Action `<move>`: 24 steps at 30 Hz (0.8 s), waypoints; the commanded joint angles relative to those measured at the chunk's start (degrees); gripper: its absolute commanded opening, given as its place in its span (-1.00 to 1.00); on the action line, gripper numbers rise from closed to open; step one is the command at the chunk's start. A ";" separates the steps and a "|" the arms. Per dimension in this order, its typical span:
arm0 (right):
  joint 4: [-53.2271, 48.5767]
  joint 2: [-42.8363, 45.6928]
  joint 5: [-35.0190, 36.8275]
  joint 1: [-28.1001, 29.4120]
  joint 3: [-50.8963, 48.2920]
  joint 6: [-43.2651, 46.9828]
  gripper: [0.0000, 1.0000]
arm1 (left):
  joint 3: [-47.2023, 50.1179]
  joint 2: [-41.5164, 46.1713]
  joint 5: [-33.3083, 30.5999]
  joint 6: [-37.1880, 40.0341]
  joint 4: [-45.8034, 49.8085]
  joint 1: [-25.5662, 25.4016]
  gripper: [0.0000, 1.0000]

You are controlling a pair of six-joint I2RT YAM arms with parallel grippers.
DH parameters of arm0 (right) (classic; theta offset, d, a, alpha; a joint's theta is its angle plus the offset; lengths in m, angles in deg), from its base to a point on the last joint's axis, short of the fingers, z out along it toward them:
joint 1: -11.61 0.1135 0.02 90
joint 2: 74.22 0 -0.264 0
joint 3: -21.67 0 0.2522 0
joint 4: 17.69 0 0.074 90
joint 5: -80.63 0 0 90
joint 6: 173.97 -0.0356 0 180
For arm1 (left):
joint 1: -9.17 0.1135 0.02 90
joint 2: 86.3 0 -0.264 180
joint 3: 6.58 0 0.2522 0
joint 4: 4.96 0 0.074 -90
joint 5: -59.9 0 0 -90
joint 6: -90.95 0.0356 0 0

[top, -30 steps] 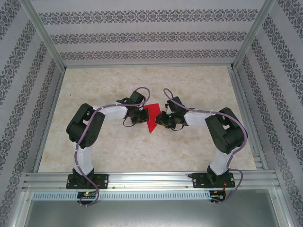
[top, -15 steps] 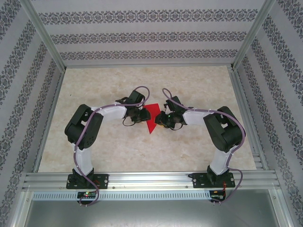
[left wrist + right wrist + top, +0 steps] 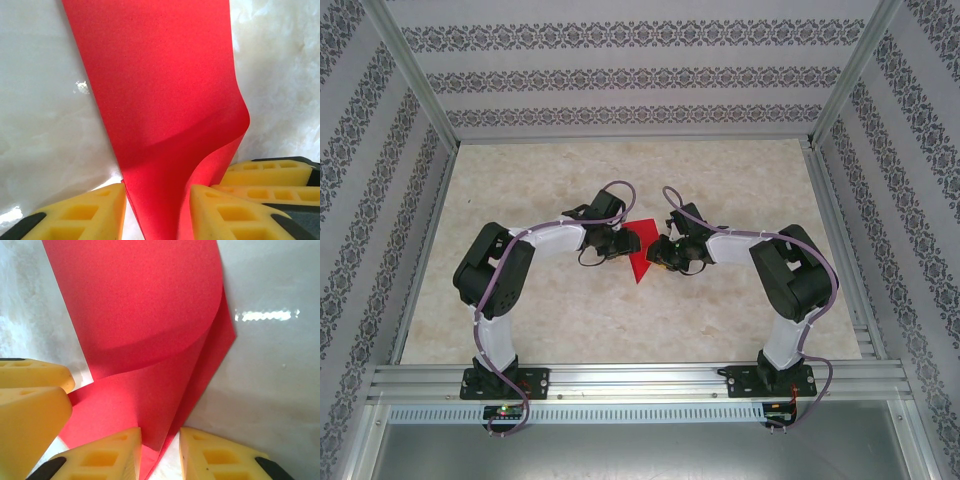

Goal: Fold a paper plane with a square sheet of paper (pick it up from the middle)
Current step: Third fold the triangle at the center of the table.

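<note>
Seen from above, the left arm and right arm, both black and white, bend inward over a pale marbled table. The left gripper and right gripper almost meet tip to tip. A red sheet of paper lies on the table between the two grippers, and its pointed end pokes out past them on the side nearer the arm bases. In the left wrist view, the left gripper's yellow foam fingers stand apart and grip nothing. The narrow end of the paper runs down through the gap between them without being pinched. Beyond those fingertips the sheet widens and lies flat. Off to their right its edge lifts and curls over in a soft, uncreased roll. Just beside that curl sit the right gripper's yellow fingers; it is unclear whether they touch the paper. In the right wrist view, the right gripper's fingers are also parted and clamp nothing. A folded corner of the paper dips into the gap between them, closer to the left-hand finger, with a sliver of bare table showing beside the other finger. Ahead of those fingertips, an upper layer of red arches over a lower layer and casts a curved shadow across it. To the left of the right gripper, the left gripper's fingers sit at the paper's edge.
</note>
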 commanded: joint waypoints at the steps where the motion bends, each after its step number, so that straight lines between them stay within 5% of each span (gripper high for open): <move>1: 0.72 -0.74 0.47 0.56 0.56 -0.07 -0.45 | 0.87 1.65 0.77 1.04 -0.17 -0.69 -0.19; 13: 0.70 0.05 0.26 0.28 0.52 -0.10 -0.44 | 1.11 0.87 3.10 1.04 -3.00 -0.69 -0.79; 24: 0.66 3.32 -0.99 -0.09 0.03 1.73 -0.47 | -0.08 -0.72 -0.30 2.60 -0.78 -0.65 -0.93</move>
